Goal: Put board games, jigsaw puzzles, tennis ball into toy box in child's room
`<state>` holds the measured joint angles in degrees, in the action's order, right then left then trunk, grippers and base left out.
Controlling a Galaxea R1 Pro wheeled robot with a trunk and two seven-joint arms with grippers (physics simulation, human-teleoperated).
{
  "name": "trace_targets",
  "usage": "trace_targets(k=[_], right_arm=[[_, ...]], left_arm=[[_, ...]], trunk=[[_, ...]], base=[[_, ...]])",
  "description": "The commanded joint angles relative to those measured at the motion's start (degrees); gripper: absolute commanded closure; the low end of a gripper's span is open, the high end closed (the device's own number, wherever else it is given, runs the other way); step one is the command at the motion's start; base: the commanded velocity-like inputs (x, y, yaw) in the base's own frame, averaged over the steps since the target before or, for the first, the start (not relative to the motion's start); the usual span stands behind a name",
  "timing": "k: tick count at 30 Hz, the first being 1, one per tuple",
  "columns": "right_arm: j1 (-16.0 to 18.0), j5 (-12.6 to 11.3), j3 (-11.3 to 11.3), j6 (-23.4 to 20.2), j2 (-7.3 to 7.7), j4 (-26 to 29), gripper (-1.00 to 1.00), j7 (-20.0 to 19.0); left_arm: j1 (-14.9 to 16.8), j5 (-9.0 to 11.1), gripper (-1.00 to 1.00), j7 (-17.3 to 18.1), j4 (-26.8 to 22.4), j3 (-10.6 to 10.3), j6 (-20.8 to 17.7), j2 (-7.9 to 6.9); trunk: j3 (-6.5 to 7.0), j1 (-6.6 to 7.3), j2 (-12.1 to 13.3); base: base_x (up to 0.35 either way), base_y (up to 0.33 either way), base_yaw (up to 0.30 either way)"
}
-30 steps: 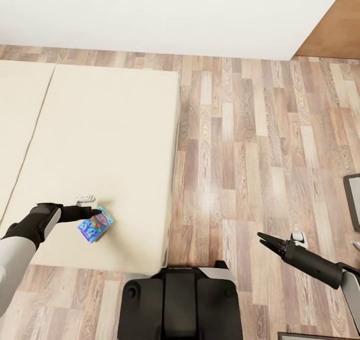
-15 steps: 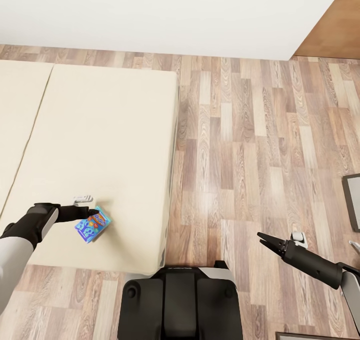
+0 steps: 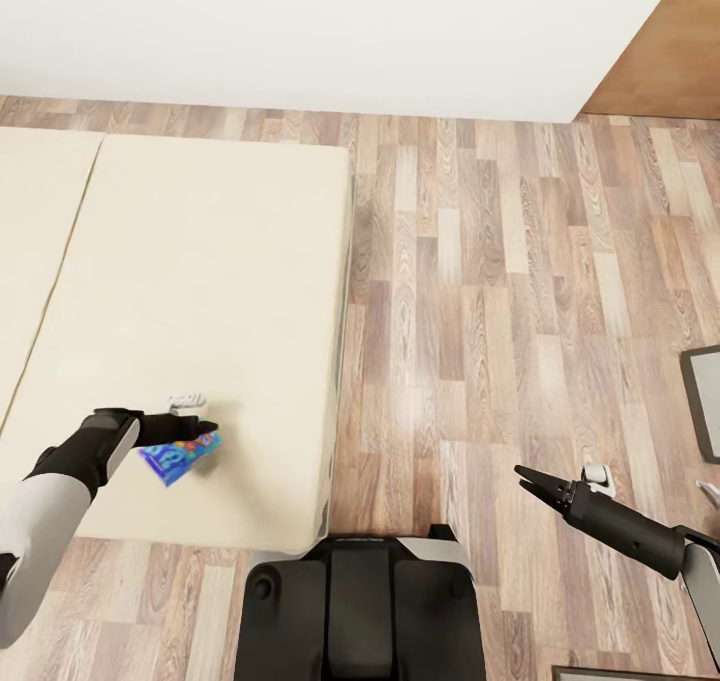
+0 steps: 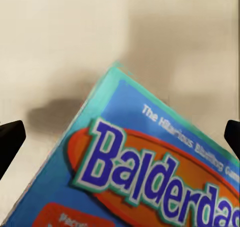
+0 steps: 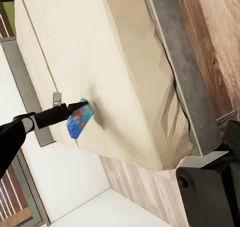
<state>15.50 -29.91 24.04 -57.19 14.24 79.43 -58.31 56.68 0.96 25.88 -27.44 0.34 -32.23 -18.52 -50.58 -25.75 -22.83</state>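
The board game point(image 4: 150, 172) in the left wrist view runs off the lower and right edges, its title cut to "Balderdas", and the small print above that is blurred but readable. At the head view's left edge the bed point(image 3: 200, 261) is cropped. A dark-framed object point(image 3: 704, 401) at the right edge is mostly out of frame.

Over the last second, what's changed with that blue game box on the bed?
The light blue board game has tipped below the left gripper: a second ago it lay flatter, and now it is tilted and edge-on, casting a shadow on the mattress in the right wrist view. The gripper is open and not holding it. The right gripper stayed open over the floor. The camera shifted slightly.
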Motion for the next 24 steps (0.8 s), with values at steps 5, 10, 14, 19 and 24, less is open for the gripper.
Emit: trace_targets(k=[5, 10, 14, 19, 24], right_arm=[[0.04, 0.11, 0.05, -0.21, 0.00, 0.01, -1.00, -0.23], [0.04, 0.11, 0.05, -0.21, 0.00, 0.02, -1.00, -0.23], [0.04, 0.11, 0.05, -0.21, 0.00, 0.03, -1.00, -0.23], [0.03, 0.11, 0.05, -0.21, 0.00, 0.02, -1.00, -0.23], [0.03, 0.11, 0.05, -0.21, 0.00, 0.02, -1.00, -0.23]], left_arm=[[0.01, 0.01, -1.00, 0.14, -0.07, 0.02, -0.38, -0.02], [0.01, 0.01, -1.00, 0.14, -0.07, 0.02, -0.38, -0.02], [0.01, 0.01, -1.00, 0.14, -0.07, 0.02, -0.38, -0.02], [0.01, -0.06, -1.00, 0.14, -0.07, 0.02, -0.38, -0.07], [0.01, -0.07, -1.00, 0.21, -0.07, 0.02, -0.38, -0.07]], trunk=[[-0.01, -0.04, -0.08], [0.01, -0.04, -0.08], [0.09, -0.04, -0.08], [0.24, -0.04, -0.08], [0.28, -0.04, -0.08]], base=[[0.000, 0.000, -0.012], [0.000, 0.000, -0.003], [0.000, 0.000, 0.000], [0.000, 0.000, 0.000], [-0.015, -0.082, 0.000]])
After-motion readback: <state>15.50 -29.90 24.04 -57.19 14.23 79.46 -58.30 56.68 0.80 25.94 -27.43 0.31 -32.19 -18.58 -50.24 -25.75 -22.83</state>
